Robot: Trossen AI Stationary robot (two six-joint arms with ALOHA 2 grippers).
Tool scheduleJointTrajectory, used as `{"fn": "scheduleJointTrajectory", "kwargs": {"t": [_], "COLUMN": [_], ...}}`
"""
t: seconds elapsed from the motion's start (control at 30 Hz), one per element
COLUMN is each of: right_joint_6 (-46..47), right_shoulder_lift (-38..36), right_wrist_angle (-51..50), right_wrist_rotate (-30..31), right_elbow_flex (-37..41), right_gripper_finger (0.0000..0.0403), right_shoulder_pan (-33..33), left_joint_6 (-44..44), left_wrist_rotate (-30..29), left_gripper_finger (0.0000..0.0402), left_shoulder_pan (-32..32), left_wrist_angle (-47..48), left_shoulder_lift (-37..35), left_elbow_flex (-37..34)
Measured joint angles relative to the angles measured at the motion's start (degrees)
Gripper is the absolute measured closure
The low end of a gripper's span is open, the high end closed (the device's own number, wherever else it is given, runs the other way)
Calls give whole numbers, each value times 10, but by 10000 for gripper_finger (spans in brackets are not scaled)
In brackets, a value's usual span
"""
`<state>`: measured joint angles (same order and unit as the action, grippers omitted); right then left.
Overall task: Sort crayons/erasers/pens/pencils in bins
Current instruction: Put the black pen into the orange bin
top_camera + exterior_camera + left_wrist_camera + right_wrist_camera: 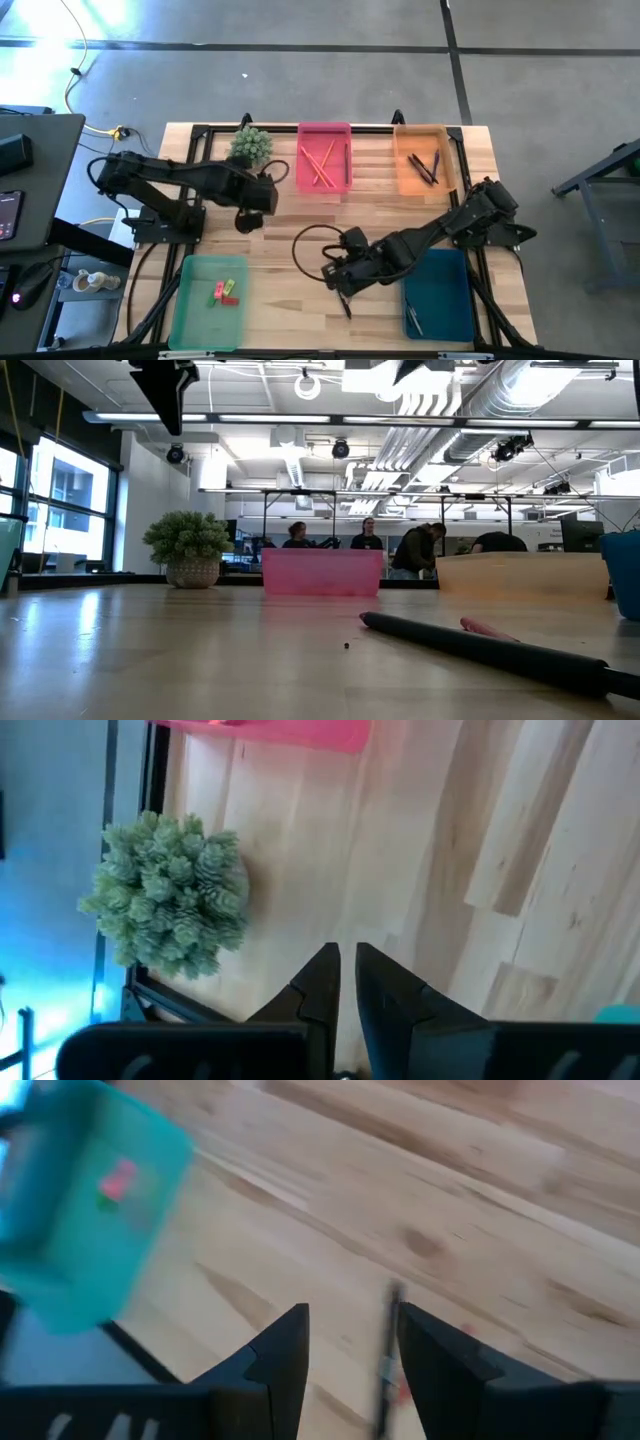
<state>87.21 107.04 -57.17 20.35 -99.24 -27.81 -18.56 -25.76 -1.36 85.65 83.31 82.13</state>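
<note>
High view: right claw [340,290] over dark pen [344,303].

Erasers [224,292] in near-left bin [190,318]; pencils [322,161] in far bin [324,185].

left end effector [347,982] — nearly closed | right end effector [352,1342] — parted, raised

**Blurred, cropped and too small to read**

The right wrist view is smeared: the light green plastic tray [85,1220] and the pink and green blobs inside it have no clear shape. The thin dark stick [385,1355] runs out at 6 o'clock. In the high view, the small items in the teal-blue plastic tray [440,295] are too tiny to identify.
</note>
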Motion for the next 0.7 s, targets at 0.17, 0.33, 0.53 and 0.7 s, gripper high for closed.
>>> {"fn": "scheduleJointTrajectory", "kwargs": {"t": [0.17, 0.33, 0.53, 0.7], "right_joint_6": [-29, -51, -79, -112], "right_shoulder_lift": [0, 0, 0, 0], "right_wrist_angle": [92, 145, 193, 206], "right_wrist_rotate": [44, 51, 69, 71], "right_elbow_flex": [0, 0, 0, -12], "right_gripper_finger": [258, 258, 271, 293], "right_shoulder_pan": [3, 11, 12, 15], "left_joint_6": [52, 87, 97, 73], "left_wrist_rotate": [46, 98, 179, 213], "left_gripper_finger": [380, 388, 396, 400], "left_shoulder_pan": [55, 96, 124, 141], "left_wrist_angle": [-10, -71, -182, -259], "left_shoulder_lift": [-40, -94, -174, -225], "left_elbow_flex": [0, -5, -108, -207]}}
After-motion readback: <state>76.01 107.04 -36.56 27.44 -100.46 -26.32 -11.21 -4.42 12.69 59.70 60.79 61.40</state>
